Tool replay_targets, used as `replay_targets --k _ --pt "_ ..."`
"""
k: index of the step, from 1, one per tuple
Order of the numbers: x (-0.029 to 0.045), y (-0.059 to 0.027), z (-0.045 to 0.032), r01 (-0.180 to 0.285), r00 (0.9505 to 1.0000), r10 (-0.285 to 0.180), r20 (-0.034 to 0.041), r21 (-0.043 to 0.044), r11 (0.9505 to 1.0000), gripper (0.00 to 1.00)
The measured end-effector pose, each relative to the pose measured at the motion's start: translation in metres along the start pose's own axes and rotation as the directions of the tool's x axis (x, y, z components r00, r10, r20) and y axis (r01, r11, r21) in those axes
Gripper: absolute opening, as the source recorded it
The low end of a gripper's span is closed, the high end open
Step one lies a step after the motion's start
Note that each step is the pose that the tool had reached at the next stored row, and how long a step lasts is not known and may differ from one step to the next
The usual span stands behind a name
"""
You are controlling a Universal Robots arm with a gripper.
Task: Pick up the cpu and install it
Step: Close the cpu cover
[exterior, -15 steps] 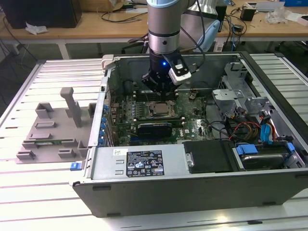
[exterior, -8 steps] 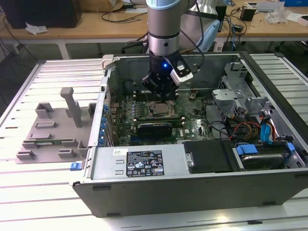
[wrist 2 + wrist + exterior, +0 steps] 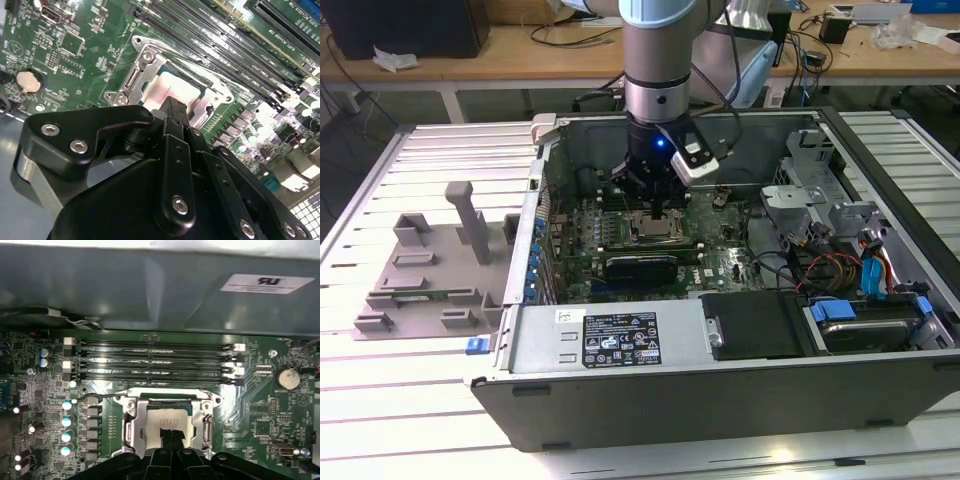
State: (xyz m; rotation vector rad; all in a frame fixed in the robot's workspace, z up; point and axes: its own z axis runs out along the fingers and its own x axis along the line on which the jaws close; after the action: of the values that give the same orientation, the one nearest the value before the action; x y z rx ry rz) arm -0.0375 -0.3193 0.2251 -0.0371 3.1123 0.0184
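The cpu [image 3: 170, 421] lies flat in the metal-framed socket [image 3: 134, 426] on the green motherboard [image 3: 715, 245], its silver top bright in both wrist views. My gripper [image 3: 171, 436] hangs straight down over it inside the open computer case. The black fingers [image 3: 172, 107] are drawn together, and their tips rest at the near edge of the cpu [image 3: 172, 89]. In the exterior view the gripper [image 3: 660, 210] stands right above the socket, hiding only part of the cpu [image 3: 653, 230]. The socket's frame [image 3: 144, 56] stands open around the chip.
Several memory slots [image 3: 150, 360] run just beyond the socket, with the case wall [image 3: 150, 290] behind them. A coin battery [image 3: 288, 377] sits to one side. A drive cage [image 3: 820, 190] and cables [image 3: 820, 270] fill the case's right. A grey tray [image 3: 430, 270] lies outside at the exterior view's left.
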Motion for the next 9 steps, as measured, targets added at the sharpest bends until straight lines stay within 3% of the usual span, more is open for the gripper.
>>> replay_targets --k 3,9 --pt "0.0097 0.0002 0.001 0.0 1.0 0.0 -0.0001 0.0 1.0 0.11" --pt "0.0127 0.0001 0.0024 0.0 1.0 0.0 -0.0001 -0.0003 1.0 0.11"
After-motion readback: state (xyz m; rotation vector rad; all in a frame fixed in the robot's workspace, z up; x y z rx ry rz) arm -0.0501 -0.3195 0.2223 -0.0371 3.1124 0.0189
